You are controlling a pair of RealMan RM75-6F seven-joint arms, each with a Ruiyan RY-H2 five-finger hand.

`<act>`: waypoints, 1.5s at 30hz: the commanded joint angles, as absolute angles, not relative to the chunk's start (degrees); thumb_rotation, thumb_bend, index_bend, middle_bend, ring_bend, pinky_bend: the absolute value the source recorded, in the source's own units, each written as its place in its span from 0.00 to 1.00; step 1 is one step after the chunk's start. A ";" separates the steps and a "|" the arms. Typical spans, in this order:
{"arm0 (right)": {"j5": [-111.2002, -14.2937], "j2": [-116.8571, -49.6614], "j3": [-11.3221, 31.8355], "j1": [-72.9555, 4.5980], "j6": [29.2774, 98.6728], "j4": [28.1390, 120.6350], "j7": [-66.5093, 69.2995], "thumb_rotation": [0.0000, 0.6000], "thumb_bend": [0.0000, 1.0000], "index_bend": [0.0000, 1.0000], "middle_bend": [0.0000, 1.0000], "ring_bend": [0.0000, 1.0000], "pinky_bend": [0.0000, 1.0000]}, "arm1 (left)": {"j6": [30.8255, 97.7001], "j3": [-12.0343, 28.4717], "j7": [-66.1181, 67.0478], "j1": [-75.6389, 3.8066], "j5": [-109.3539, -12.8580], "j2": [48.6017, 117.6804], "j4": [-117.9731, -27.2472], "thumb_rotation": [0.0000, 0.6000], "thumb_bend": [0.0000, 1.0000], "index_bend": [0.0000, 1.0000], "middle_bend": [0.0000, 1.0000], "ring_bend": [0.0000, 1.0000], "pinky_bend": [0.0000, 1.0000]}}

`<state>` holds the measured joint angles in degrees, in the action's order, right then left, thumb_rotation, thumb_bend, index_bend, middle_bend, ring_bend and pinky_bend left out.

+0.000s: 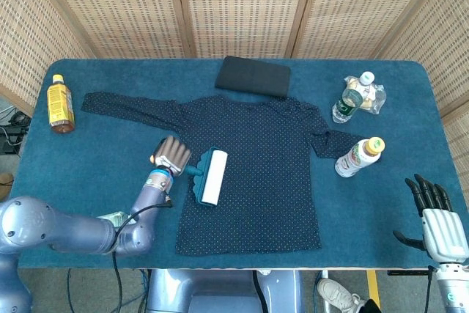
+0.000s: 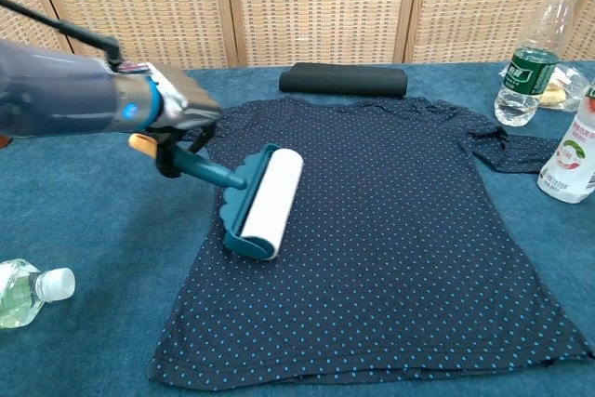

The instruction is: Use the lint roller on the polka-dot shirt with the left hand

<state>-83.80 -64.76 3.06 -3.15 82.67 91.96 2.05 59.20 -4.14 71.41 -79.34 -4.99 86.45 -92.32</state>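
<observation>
Lint roller (image 2: 263, 200) in left fingers (image 2: 191, 109)

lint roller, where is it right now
In both views the lint roller lies on the left side of the polka-dot shirt, near its left edge, its handle gripped by the left hand.
</observation>
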 commanded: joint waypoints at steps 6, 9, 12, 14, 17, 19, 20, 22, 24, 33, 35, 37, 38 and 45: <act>-84.41 -64.85 2.85 -3.28 82.72 92.18 1.23 1.00 0.06 0.00 0.00 0.00 0.00 | 57.37 -7.54 67.12 -74.82 -10.27 82.54 -92.93 1.00 0.62 0.90 0.87 0.74 0.67; -84.56 -64.88 2.80 -3.28 82.80 92.21 1.03 1.00 0.06 0.00 0.00 0.00 0.00 | 56.87 -7.43 66.47 -74.34 -11.20 82.63 -92.63 1.00 0.62 0.90 0.87 0.74 0.67; -84.63 -64.89 2.80 -3.27 82.90 92.26 0.94 1.00 0.06 0.00 0.00 0.00 0.00 | 56.90 -6.68 66.41 -74.54 -11.90 83.22 -92.69 1.00 0.62 0.90 0.87 0.74 0.67; -84.53 -64.88 2.83 -3.29 82.83 92.21 1.01 1.00 0.06 0.00 0.00 0.00 0.00 | 57.09 -6.15 66.70 -74.91 -12.10 83.63 -92.85 1.00 0.62 0.90 0.87 0.74 0.67; -84.48 -64.86 2.89 -3.28 82.89 92.17 1.10 1.00 0.06 0.00 0.00 0.00 0.00 | 57.31 -5.59 66.99 -75.28 -12.04 84.08 -92.98 1.00 0.62 0.90 0.87 0.74 0.67; -84.44 -64.83 2.92 -3.26 82.92 92.15 1.23 1.00 0.06 0.00 0.00 0.00 0.00 | 57.46 -4.98 67.20 -75.66 -11.85 84.53 -93.04 1.00 0.62 0.90 0.87 0.74 0.67; -84.42 -64.82 2.94 -3.25 82.95 92.12 1.31 1.00 0.06 0.00 0.00 0.00 0.00 | 57.55 -4.58 67.38 -75.95 -11.73 84.84 -93.06 1.00 0.62 0.90 0.87 0.74 0.67; -84.42 -64.79 2.95 -3.27 82.90 92.04 1.41 1.00 0.06 0.00 0.00 0.00 0.00 | 57.76 -3.73 67.93 -76.66 -11.20 85.52 -93.05 1.00 0.62 0.90 0.87 0.74 0.67; -84.29 -64.74 3.00 -3.29 82.82 91.95 1.60 1.00 0.06 0.00 0.00 0.00 0.00 | 58.07 -2.68 68.67 -77.56 -10.13 86.33 -93.16 1.00 0.62 0.90 0.87 0.74 0.67; -84.04 -64.59 3.16 -3.39 82.62 91.78 2.37 1.00 0.06 0.00 0.00 0.00 0.00 | 59.62 1.30 71.67 -81.25 -5.73 89.50 -93.69 1.00 0.62 0.90 0.87 0.74 0.67; -84.15 -64.58 3.13 -3.39 82.66 91.79 2.40 1.00 0.06 0.00 0.00 0.00 0.00 | 59.88 2.20 72.11 -81.94 -4.69 90.26 -93.50 1.00 0.62 0.90 0.87 0.74 0.67; -84.08 -64.58 3.12 -3.38 82.60 91.76 2.38 1.00 0.06 0.00 0.00 0.00 0.00 | 60.07 3.01 72.37 -82.48 -3.73 90.96 -93.33 1.00 0.62 0.90 0.87 0.74 0.67; -84.05 -64.57 3.13 -3.37 82.62 91.74 2.43 1.00 0.06 0.00 0.00 0.00 0.00 | 60.17 3.26 72.46 -82.66 -3.46 91.25 -93.26 1.00 0.62 0.90 0.87 0.74 0.67; -83.86 -64.35 3.32 -3.32 82.79 91.78 2.74 1.00 0.06 0.00 0.00 0.00 0.00 | 60.82 3.17 72.34 -82.44 -3.42 91.73 -93.34 1.00 0.62 0.90 0.87 0.74 0.67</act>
<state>-83.86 -64.36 3.32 -3.32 82.79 91.78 2.74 60.75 3.25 72.42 -82.54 -3.35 91.81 -93.27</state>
